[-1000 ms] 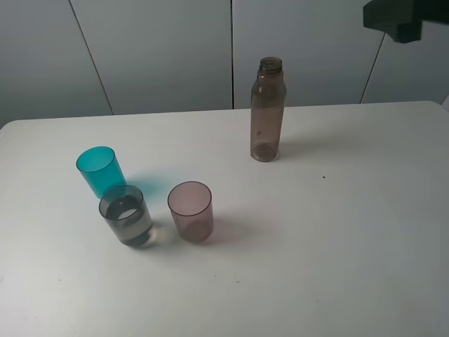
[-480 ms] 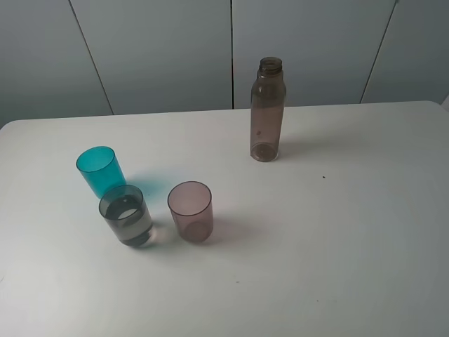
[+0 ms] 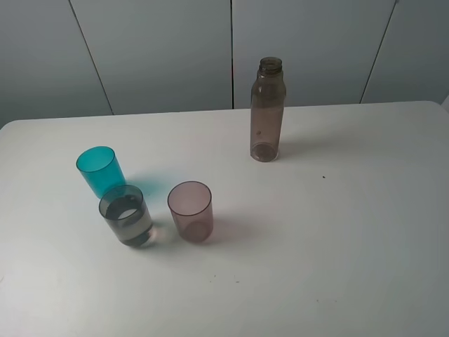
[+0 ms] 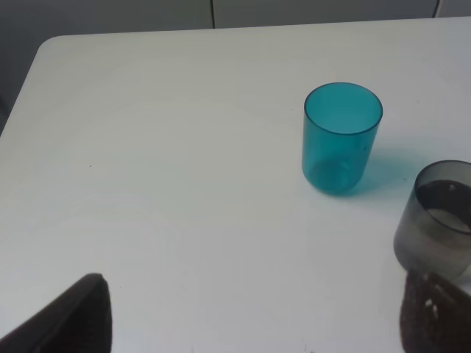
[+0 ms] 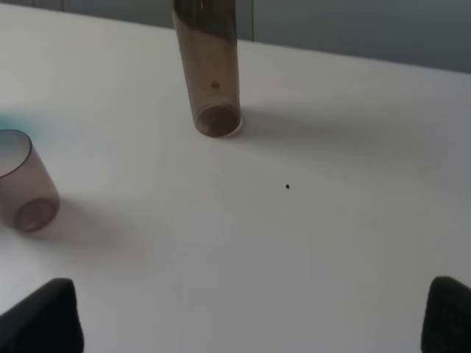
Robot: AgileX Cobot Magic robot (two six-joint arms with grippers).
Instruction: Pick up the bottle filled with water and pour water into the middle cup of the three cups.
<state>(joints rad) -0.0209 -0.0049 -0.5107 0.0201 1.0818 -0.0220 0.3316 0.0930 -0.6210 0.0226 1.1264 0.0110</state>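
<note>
The bottle [image 3: 267, 112], smoky brown and uncapped, stands upright at the back of the table; the right wrist view shows its lower part [image 5: 210, 73]. The three cups cluster at front left: teal [image 3: 98, 170], smoky grey middle cup [image 3: 126, 215] with some water in it, pinkish-mauve [image 3: 191, 210]. My left gripper [image 4: 254, 316] is open, hanging back from the teal cup [image 4: 341, 140] and the grey cup [image 4: 438, 220]. My right gripper [image 5: 246, 316] is open and empty, well short of the bottle, with the mauve cup [image 5: 22, 187] off to one side. Neither gripper appears in the exterior view.
The white table [image 3: 337, 232] runs to a grey panelled wall behind. A small dark speck [image 3: 323, 177] lies on the tabletop to the right of the bottle.
A dark part of the right arm that showed at the exterior view's upper right corner one second ago has gone out of view. Bottle and cups have not moved.
</note>
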